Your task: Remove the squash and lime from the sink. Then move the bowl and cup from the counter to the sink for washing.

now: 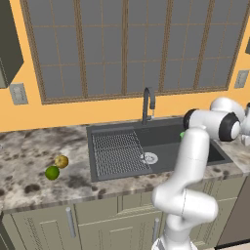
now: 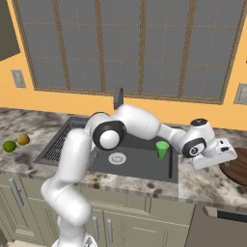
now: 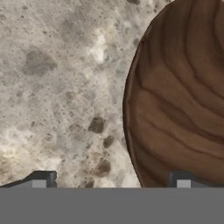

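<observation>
Speckled stone tabletop (image 3: 57, 78) ran round the sink (image 2: 140, 164), where the cup (image 2: 162, 148) already stood; squash (image 1: 61, 160) and lime (image 1: 52, 172) lay together out on its left. The bowl (image 3: 183, 100) remained, just right of the sink. The fingers (image 3: 111, 179), spread wide and empty, straddled its near rim and probably needed to drop and close.

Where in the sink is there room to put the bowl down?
The sink floor is bare around the drain, between the ribbed rack and the cup. That is the widest free patch. The right end is crowded: the cup stands there. The bowl is on the counter, under the open gripper.
</observation>
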